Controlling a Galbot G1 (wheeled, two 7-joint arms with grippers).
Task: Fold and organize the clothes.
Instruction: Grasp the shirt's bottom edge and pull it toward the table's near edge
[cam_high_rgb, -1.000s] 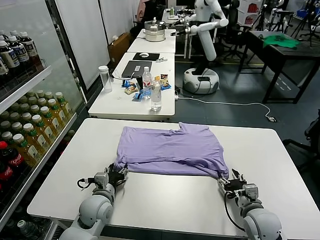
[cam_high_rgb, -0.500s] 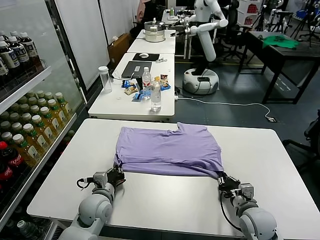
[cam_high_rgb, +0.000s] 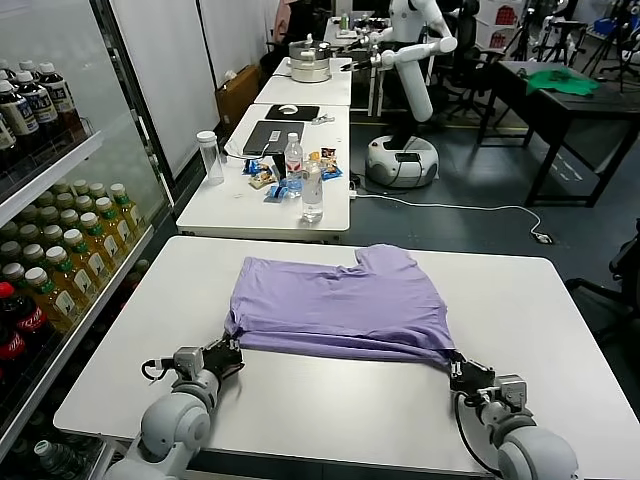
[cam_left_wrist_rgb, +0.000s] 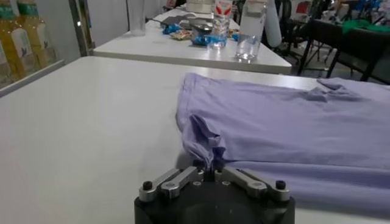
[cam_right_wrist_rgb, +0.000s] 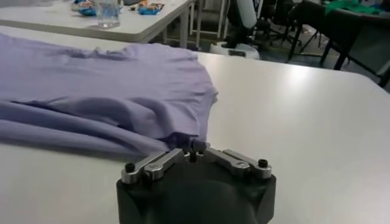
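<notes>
The lavender T-shirt (cam_high_rgb: 340, 300) lies flat on the white table (cam_high_rgb: 560, 310), its long axis running across. The left gripper (cam_high_rgb: 229, 352) and right gripper (cam_high_rgb: 461, 370) each pinch a near corner, so the cloth lies ahead of both.

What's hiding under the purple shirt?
Only the white table shows around the purple shirt. The shirt covers everything beneath it, so anything underneath cannot be seen.

The T-shirt (cam_high_rgb: 340, 305) is thin, soft, matt lavender cloth, lightly wrinkled. The table (cam_high_rgb: 330, 400) looks smooth, white, faintly glossy
</notes>
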